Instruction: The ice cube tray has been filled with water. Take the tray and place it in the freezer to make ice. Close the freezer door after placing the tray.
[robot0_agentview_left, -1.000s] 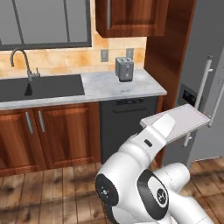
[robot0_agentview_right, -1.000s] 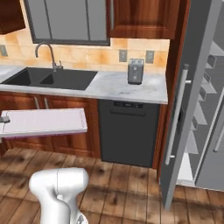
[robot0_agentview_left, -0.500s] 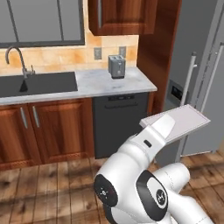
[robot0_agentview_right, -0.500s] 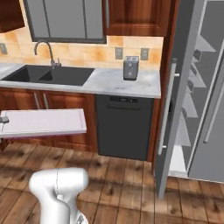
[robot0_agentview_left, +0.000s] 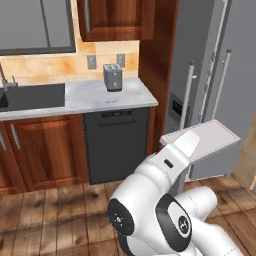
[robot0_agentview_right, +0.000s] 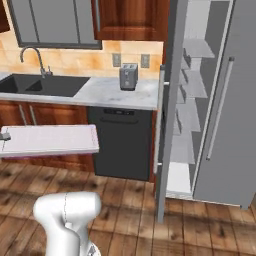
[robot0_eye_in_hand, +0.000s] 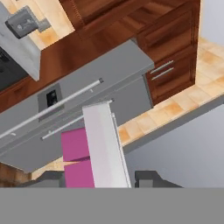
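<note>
Looks like the base has rolled right since a second ago, so the freezer (robot0_agentview_right: 192, 105) now sits closer ahead. Pickup's done: the gripper (robot0_eye_in_hand: 103, 177) is clamped on the ice cube tray (robot0_agentview_right: 50, 140), carried level in mid-air, well off the marble table (robot0_agentview_left: 75, 95). Left to do, I'd say: slide it onto a shelf and shut the freezer door (robot0_agentview_right: 167, 110), which stands wide open over the wood floor (robot0_agentview_right: 130, 200).

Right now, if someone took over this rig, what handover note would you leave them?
Hand: shut on the ice cube tray, which it holds roughly level in the air, clear of the counter.
Freezer door: swung open, pale shelves of the freezer showing.
Done: tray picked up, door open.
Left: carry the tray to a freezer shelf, set it down, let go, shut the door.
</note>
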